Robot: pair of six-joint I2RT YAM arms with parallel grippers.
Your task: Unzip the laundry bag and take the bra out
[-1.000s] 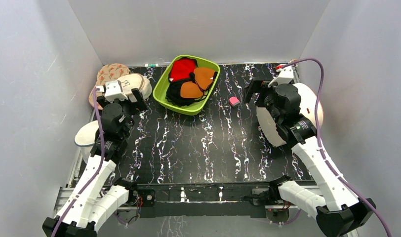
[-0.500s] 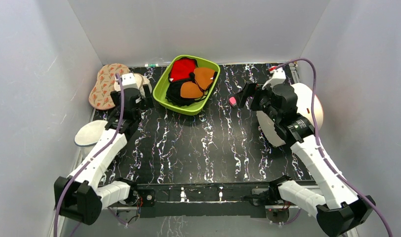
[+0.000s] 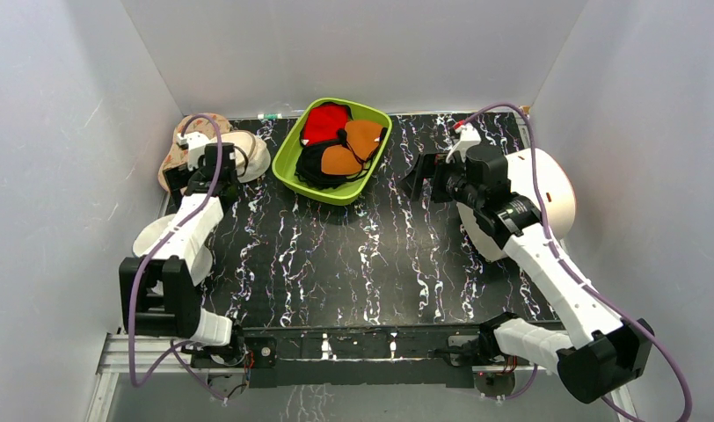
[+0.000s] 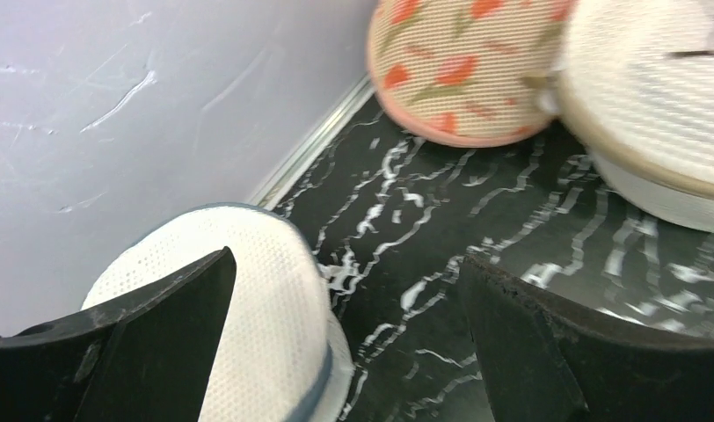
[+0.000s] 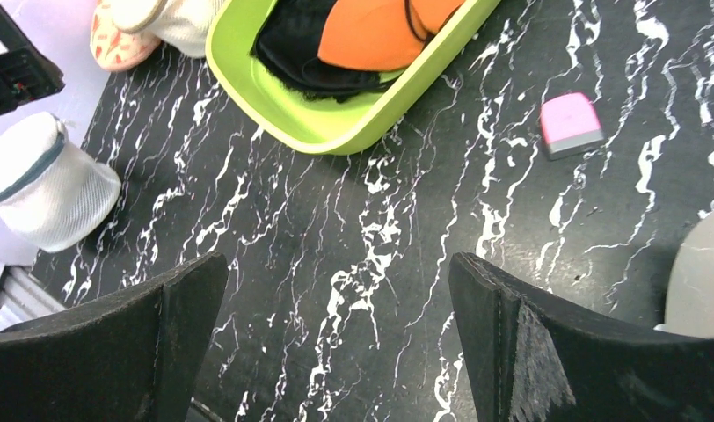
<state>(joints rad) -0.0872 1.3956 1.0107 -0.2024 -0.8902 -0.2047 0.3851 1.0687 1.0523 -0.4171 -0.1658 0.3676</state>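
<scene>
At the far left, against the pale grey left wall (image 3: 63,176), the small white dome-shaped mesh laundry bag (image 4: 257,290) sits on the table with its grey zipper line running unbroken round the rim, so it looks still zipped. No white bra shows in any view; I judge it is still inside the pouch, so both the unzipping and the removal are left to do. The left gripper (image 4: 345,259) hangs above the table's far left corner with its black fingers spread wide and nothing between them. The bag lies under the left finger in the wrist view, and I cannot tell whether they touch. Beyond it lie a flat oval pouch of cream mesh printed with red tulips (image 4: 459,70) and, touching it on the right, a cream round mesh cap (image 4: 652,105). Further right a lime-green plastic tray (image 5: 336,132) holds a red garment (image 3: 325,121), an orange one (image 3: 340,160) and a black one (image 3: 314,171). A small pink block (image 5: 571,125) lies just to the right of the tray. The right gripper (image 5: 338,259) hovers over mid-table near that block, also wide apart and empty, well apart from the bag. A large white cylinder (image 3: 547,189) lies on its side at the right edge. The surface is a black tabletop (image 3: 353,255) veined with white like marble, closed in by a plain grey back wall (image 3: 353,53) and right wall (image 3: 644,132).
</scene>
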